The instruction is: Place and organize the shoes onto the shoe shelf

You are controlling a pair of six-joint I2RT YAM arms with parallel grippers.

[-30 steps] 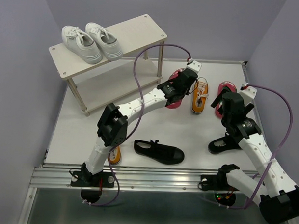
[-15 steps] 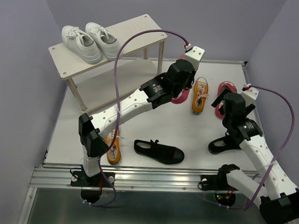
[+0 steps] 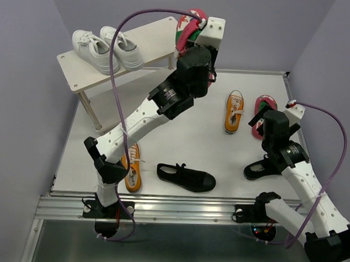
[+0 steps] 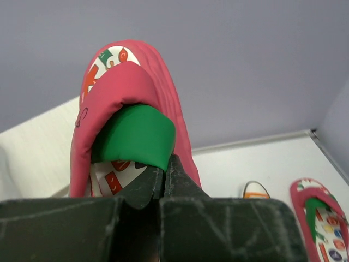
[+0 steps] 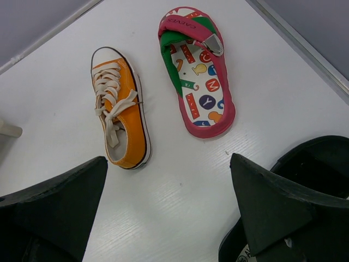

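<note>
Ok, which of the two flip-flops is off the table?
The flip-flop pinched by its green strap in the left gripper, up by the shoe shelf; the other flip-flop lies flat beside an orange sneaker.

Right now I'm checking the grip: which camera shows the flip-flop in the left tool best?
Left wrist: the flip-flop stands large in the frame, the left tool shut on its green strap. The top camera catches only part of it behind the arm; the right wrist shows only the other flip-flop.

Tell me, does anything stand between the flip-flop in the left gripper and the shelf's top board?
Nothing visible does. The left gripper holds the red flip-flop raised at the shoe shelf's bare right end; the white sneakers occupy only its left end.
</note>
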